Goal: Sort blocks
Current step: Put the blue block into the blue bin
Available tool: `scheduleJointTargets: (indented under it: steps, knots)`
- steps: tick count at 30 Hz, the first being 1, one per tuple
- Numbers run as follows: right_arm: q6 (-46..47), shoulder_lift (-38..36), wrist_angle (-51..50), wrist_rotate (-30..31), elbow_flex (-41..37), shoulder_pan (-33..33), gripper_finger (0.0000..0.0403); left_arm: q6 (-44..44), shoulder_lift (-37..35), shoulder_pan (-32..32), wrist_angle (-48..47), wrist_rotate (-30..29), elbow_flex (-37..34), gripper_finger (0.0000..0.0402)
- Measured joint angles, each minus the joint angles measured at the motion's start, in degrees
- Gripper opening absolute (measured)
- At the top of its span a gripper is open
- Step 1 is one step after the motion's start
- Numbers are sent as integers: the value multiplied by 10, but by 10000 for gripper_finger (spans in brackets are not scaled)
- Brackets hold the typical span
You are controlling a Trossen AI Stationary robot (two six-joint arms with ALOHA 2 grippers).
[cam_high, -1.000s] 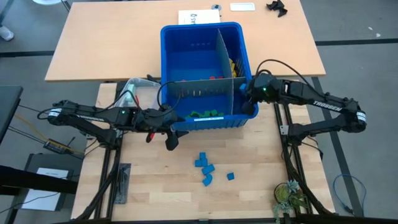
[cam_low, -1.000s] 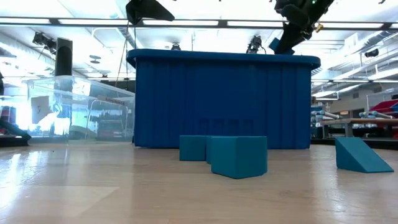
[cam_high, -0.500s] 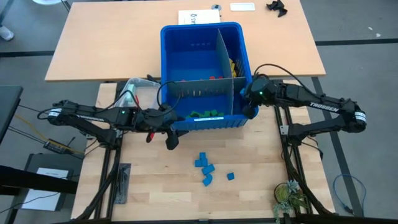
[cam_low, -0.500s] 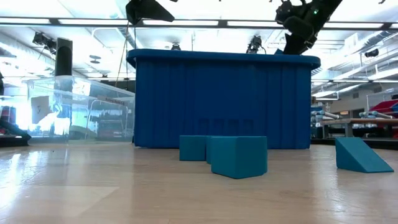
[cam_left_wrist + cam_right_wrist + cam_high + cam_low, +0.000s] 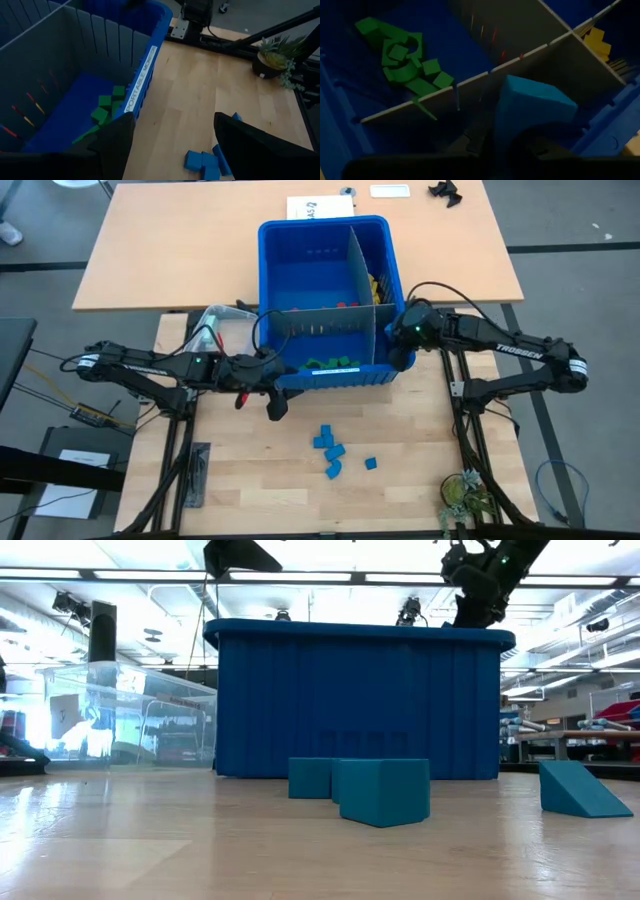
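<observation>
Bright overhead light; wrist views dim, shadowed

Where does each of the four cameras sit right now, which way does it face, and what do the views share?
High: overhead, straight down; both arms, large blue plastic bin.
Low: table height, level at the bin wall; right gripper above the rim.
Left wrist: past the open left gripper at green blocks and loose blue blocks.
Right wrist: down into the bin; teal wedge block at its fingers.
Shared: both wrist views show the green blocks.
</observation>
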Motion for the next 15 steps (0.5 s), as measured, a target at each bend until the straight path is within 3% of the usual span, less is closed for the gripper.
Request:
scheduleJointTargets:
  steps: [9, 15]
  knots:
    - [-58, -2, -1, 8, 19, 18, 168, 6, 0, -8, -3, -3, 0, 284]
    - [-46, -21, -39, -1, 57, 95, 223, 0, 0, -8, -14, -5, 0, 284]
